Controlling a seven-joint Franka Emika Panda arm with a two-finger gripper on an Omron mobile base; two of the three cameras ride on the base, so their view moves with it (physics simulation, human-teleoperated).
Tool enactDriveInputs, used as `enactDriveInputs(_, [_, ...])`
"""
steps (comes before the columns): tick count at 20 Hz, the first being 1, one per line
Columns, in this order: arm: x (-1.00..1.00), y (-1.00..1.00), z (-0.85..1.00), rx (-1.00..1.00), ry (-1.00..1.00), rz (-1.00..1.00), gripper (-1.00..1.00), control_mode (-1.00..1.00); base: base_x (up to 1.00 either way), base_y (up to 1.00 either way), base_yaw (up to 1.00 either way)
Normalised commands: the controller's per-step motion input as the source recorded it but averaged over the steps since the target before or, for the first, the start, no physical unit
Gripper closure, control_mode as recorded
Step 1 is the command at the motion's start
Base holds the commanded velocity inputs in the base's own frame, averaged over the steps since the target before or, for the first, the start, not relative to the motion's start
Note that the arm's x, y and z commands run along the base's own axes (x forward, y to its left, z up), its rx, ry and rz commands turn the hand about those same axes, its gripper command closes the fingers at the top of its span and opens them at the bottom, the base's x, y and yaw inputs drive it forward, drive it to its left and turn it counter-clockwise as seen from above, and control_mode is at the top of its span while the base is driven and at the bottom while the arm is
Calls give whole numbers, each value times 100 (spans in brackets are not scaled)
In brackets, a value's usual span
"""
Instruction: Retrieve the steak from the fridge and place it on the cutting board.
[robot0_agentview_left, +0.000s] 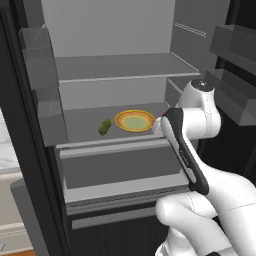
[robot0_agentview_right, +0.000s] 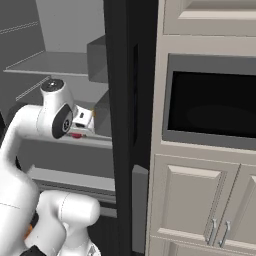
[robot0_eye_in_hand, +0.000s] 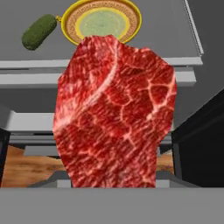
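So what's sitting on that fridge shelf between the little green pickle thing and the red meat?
The yellow-rimmed plate lies between the pickle and the steak in the hand view; the steak overlaps its near rim.

The steak (robot0_eye_in_hand: 116, 113) is deep red with pale pinkish-white marbling all over it. The plate (robot0_eye_in_hand: 101, 20) has a yellow rim and pale green middle, next to 1 dark green pickle (robot0_eye_in_hand: 39, 31), all on grey fridge shelves (robot0_agentview_left: 90, 125).
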Motion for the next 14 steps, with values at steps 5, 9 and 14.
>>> enactDriveInputs(5, [-82, 0, 33, -2, 13, -4, 100, -100, 0, 0, 0])
enactDriveInputs(9, [-93, 0, 0, -1, 3, -1, 100, -100, 0, 0, 0])
enactDriveInputs(14, [-80, -1, -12, 0, -8, 0, 100, -100, 0, 0, 0])
